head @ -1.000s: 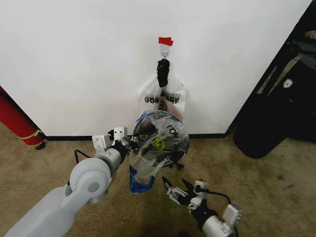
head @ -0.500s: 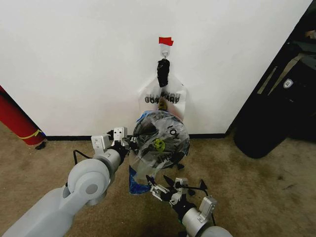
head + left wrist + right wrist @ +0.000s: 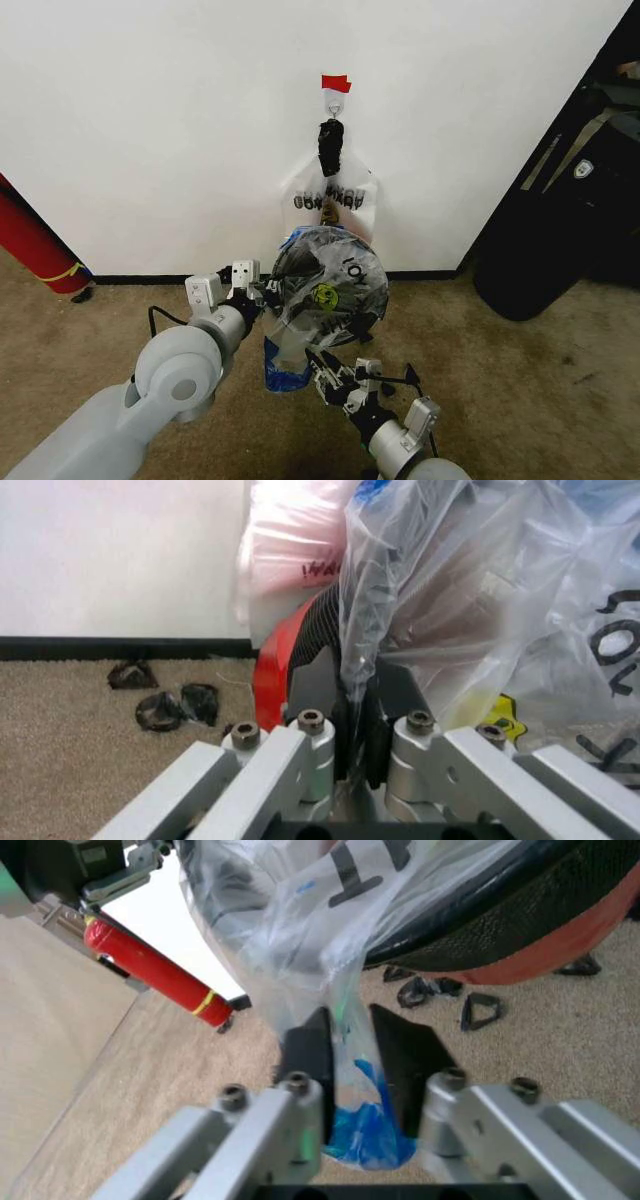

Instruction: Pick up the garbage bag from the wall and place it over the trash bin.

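With left gripper [image 3: 355, 727] pinching the garbage bag [image 3: 330, 280] and right gripper [image 3: 360, 1057] closing around its hanging tail — clamp, then stretch film over the trash bin [image 3: 300, 641] rim.

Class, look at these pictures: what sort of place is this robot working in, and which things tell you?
Probably an indoor room or office corner: a plain white painted wall with a black baseboard, brown carpet, and a small black mesh trash bin draped with a see-through plastic garbage bag.
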{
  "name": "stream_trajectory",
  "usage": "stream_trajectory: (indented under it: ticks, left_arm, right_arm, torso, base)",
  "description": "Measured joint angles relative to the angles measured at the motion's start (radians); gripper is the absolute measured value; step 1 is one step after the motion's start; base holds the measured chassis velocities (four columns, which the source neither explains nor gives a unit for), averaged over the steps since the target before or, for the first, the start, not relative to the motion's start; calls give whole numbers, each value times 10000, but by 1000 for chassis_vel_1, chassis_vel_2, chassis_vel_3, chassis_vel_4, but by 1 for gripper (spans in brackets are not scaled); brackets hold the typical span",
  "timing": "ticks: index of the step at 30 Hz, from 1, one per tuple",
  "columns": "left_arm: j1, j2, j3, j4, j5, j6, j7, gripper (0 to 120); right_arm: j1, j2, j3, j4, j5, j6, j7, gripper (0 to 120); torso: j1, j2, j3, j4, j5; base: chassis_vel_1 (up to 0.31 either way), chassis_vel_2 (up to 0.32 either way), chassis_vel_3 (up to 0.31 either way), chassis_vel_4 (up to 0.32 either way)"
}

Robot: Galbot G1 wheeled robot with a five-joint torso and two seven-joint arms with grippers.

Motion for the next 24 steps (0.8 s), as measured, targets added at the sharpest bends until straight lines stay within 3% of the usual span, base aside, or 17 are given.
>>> stream_trajectory:
  ticks: [1,4,17,24]
  left_arm:
    - [0,0,0,0,0,0,0,3]
    - [1,-26,-4,22,19,0,0,3]
    - [-31,-53,-199,305,-71,0,-92,3]
    - [-203,-40,-429,450,-661,7,-436,3]
  right_arm:
    - [0,0,0,0,0,0,0,16]
    - [-140,-16,12,97,-120,37,0,0]
    - [-600,128,124,305,-803,428,132,0]
    - [-1051,519,760,589,-1307,1056,378,0]
  torso:
    - [0,0,0,0,0]
    - [0,0,0,0,0]
    - [-1,0,0,0,-1]
    - [-1,0,0,0,0]
  base:
    - [0,0,0,0]
    - [0,0,0,0]
    - [0,0,0,0]
    - [0,0,0,0]
